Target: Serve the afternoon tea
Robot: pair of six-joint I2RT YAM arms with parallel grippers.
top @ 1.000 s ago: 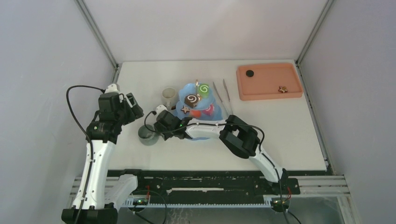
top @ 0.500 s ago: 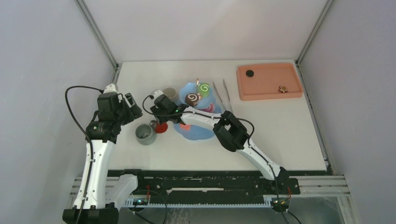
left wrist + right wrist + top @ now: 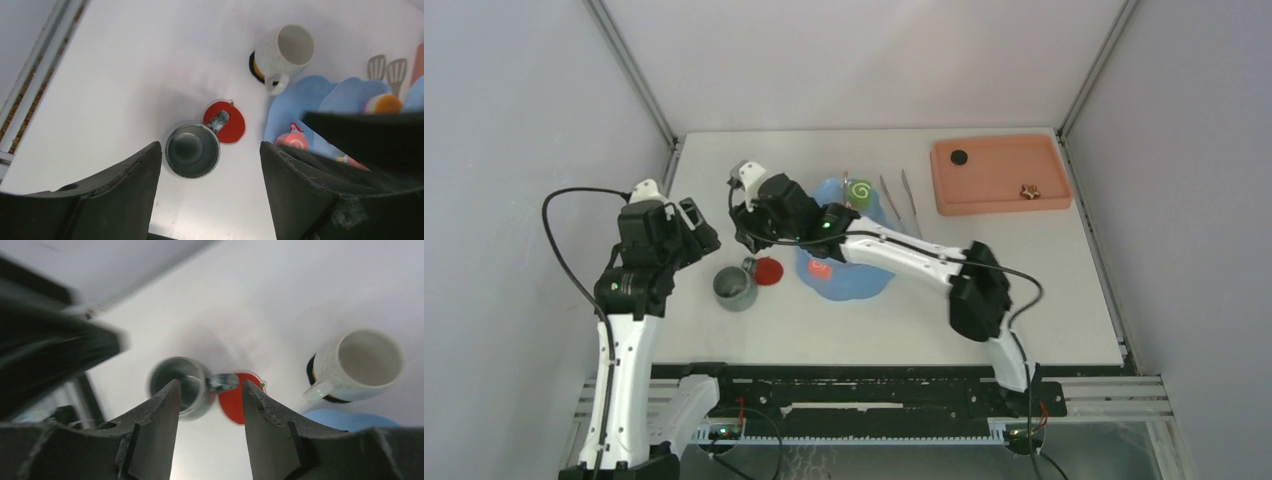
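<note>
Overhead view: light blue cake stand (image 3: 854, 277) at centre frame, partly under the right arm, which reaches across it toward the upper left. A green swirl roll (image 3: 860, 190) sits near the stand's top, a red-pink pastry (image 3: 821, 269) on the bottom tier.

The grey-green mug (image 3: 735, 288) stands upright on the table, lower left of the stand. Its handle lies over a red apple-shaped disc (image 3: 769, 271) between mug and stand.

The white mug (image 3: 286, 49) is hidden overhead by the arm. The left wrist view has it upright at upper right, just beside the stand's edge, on what looks like a dark coaster; too little shows to be sure.

Fingers of the left gripper (image 3: 209, 157) are spread wide with nothing between them, hanging above the grey-green mug and clear of it. Fingers of the right gripper (image 3: 211, 390) are apart and empty, high over the mug handle and red disc; that view is blurred.

Metal tongs (image 3: 902, 205) lie right of the stand. The salmon tray (image 3: 944, 203), upper right, holds a star cookie (image 3: 1028, 191) and a small black round piece (image 3: 959, 157).
</note>
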